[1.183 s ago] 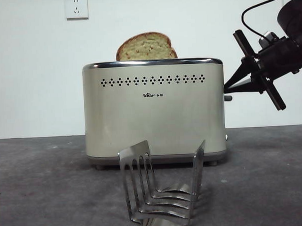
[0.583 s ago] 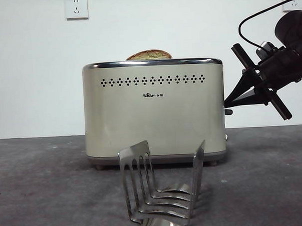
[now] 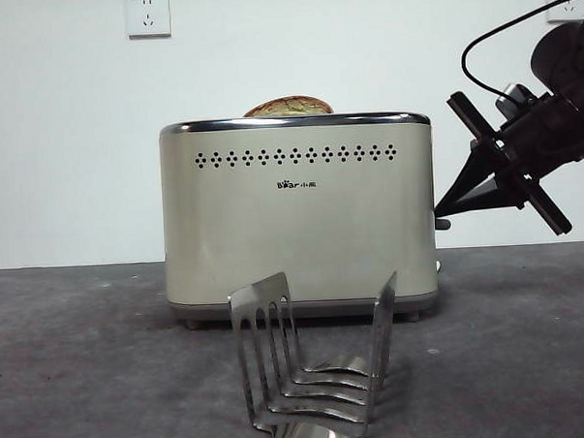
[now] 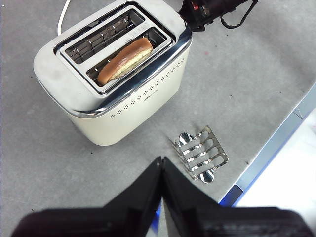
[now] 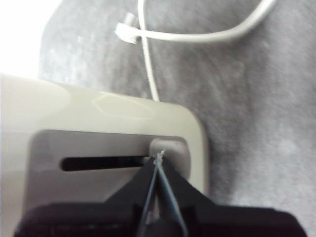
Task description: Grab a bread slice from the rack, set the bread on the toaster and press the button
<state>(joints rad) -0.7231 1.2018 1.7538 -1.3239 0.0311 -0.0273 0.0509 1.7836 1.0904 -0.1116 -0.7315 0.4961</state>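
The boxy cream toaster (image 3: 299,219) stands on the grey counter (image 3: 85,364), the brown-crusted bread slice (image 4: 124,59) sunk in its slot. The right end effector (image 5: 157,160), clenched, presses the grey lever button (image 5: 165,148). The left end effector (image 4: 162,163), clenched and empty, hovers above the small steel rack (image 4: 201,153).

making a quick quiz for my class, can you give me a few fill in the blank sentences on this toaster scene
1. The slice of bread sits low inside a slot of the ____, only its crust showing above the rim.
2. The steel rack in front of the toaster holds ____ slices.
3. The right tool, jaws shut, has its tip on the ____ at the toaster's side.
4. The left tool waits with its jaws ____, above the table.

Missing words: toaster; no; button; shut
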